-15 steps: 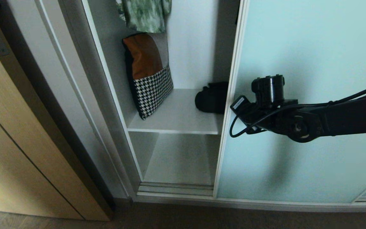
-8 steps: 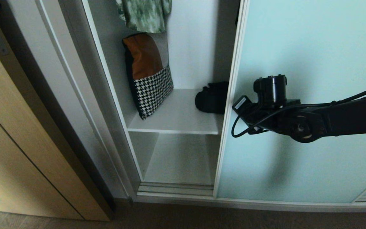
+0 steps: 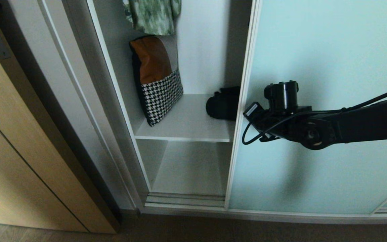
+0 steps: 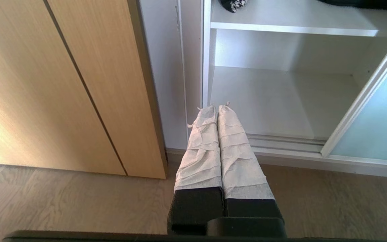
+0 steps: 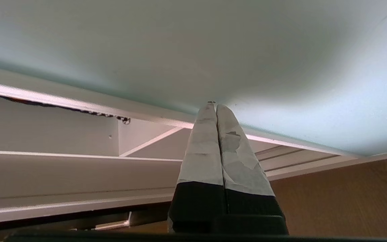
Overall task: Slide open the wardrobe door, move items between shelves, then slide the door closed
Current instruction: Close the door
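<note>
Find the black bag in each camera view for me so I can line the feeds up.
Head view: black bag on the upper shelf, partly hidden behind the sliding door's frame.
Left wrist view: only a dark sliver at the top edge.
Right wrist view: not in it.
Shared landmark: the sliding door's frame.

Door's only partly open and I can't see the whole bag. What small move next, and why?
Probably keep sliding the sliding wardrobe door leftward with the shut right gripper, whose tips sit against the glass. The door's frame edge already hides part of the black bag on the shelf.
</note>
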